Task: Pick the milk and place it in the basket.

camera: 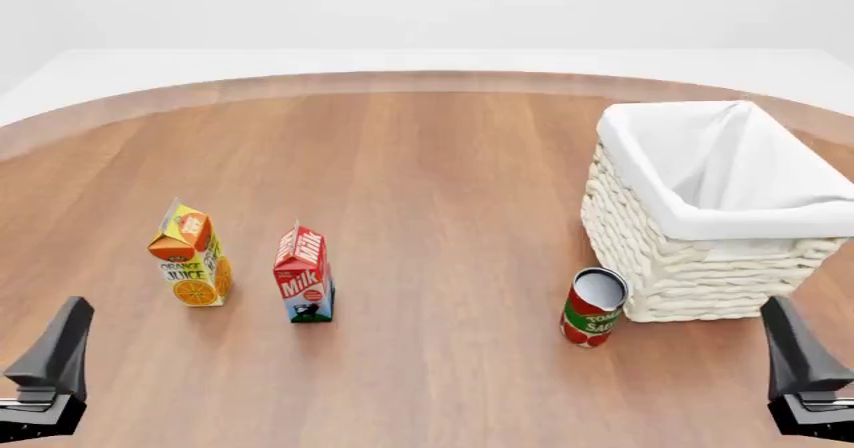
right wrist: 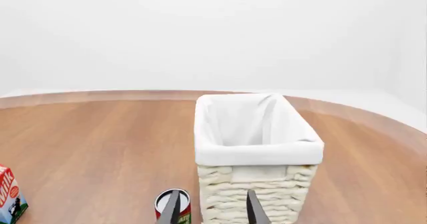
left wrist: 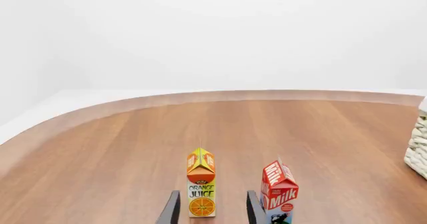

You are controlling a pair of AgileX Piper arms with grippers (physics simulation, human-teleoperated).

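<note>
Both arms are showing only partly at the table's (camera: 427, 168) near edge. The left gripper (left wrist: 212, 209) is standing parted and empty; the right gripper (right wrist: 213, 209) likewise. The milk (camera: 304, 274) is standing upright ahead of the left gripper, toward the middle, well apart from it. The juice carton (camera: 190, 256) is standing just beside the milk. The basket (camera: 667, 258) is sitting toward the right edge, the tomato-sauce can (camera: 593, 308) standing upright just beside it.

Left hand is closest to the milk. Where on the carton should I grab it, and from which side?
Grip the milk across its flat side walls, below the gable, approaching level from the near side. It stands upright, apart from the juice carton, so the open left hand likely fits around it.
</note>
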